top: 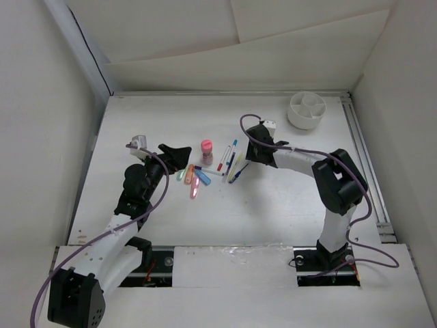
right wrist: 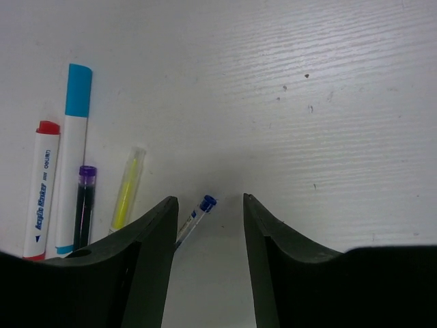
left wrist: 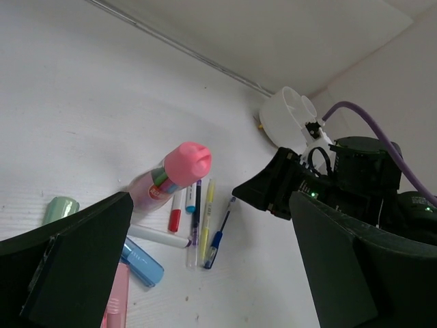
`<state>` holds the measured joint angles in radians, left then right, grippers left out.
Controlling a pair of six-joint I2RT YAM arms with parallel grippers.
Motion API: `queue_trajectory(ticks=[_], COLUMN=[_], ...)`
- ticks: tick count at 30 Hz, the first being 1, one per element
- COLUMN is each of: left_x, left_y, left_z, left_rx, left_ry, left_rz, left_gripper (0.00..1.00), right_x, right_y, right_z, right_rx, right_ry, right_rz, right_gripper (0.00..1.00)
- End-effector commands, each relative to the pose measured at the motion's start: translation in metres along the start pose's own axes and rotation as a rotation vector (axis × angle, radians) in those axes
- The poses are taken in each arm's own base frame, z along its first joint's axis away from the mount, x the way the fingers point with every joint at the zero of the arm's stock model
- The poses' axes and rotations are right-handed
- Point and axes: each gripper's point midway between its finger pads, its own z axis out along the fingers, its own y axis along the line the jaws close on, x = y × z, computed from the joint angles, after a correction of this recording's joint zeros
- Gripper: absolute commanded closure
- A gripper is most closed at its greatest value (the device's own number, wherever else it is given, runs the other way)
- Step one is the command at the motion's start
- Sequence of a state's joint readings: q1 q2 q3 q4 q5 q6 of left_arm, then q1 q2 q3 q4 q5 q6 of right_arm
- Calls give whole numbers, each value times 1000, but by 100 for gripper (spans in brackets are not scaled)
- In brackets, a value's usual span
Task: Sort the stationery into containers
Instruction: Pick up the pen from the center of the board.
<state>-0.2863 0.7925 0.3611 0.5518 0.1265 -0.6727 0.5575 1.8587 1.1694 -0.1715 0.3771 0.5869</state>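
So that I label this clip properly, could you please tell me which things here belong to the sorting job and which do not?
Belongs to the job: thin pens, highlighters, pink-capped bottle, divided white cup.
Just there: purple cables, metal rail at the table's right edge.

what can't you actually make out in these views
- Cup compartments: too small in the top view to show contents; the right arm covers part in the left wrist view.
- Pink highlighter and green highlighter: left wrist view, partly behind a finger of the left end effector.
- Blue-tipped pen: right wrist view, barrel runs under a finger of the right end effector.
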Motion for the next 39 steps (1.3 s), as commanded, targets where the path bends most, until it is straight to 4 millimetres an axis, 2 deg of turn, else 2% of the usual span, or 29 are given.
queue_trajectory(ticks=[1,5,6,14,16,17,22,23,24,25,27,29,34,39], left_x=[-6,-7,-7,-5,-5,-5,-7,-7,-7,-7,-6,-8,-8,-10], left_y=[-10,-13,-13,-14,-14,-14,-16,-16,-16,-16,-15,-17,-17,-20], left_z=[0,0,0,1,1,1,0,0,0,0,-2,-3,-3,-4], left_rx=[48,62,62,69,69,69,75,75,75,75,75,81,81,88], left_ry=[-22,-23,-23,-17,-17,-17,-23,-23,-23,-23,-23,-30,-30,-36], left_rz=[18,10,10,10,10,10,2,2,2,2,2,3,3,-6], left_gripper=[0,0,0,0,0,0,0,0,0,0,0,0,0,0], right_x=[-12,-14,-7,1,-2,3,4,6,2,3,-3,1,7,18], right_y=[20,23,21,25,26,23,21,19,18,18,14,11,13,12], right_z=[3,4,7,17,16,18,14,14,10,9,3,1,0,1], right_rx=[-42,-41,-36,-39,-39,-29,-23,-16,-8,0,17,38,30,40], right_ry=[-28,-27,-4,22,22,36,44,53,43,33,12,16,44,66], right_rz=[51,61,53,45,45,39,35,31,32,15,17,1,15,8], right_gripper=[51,51,52,55,56,60,61,59,51,47,43,43,52,57])
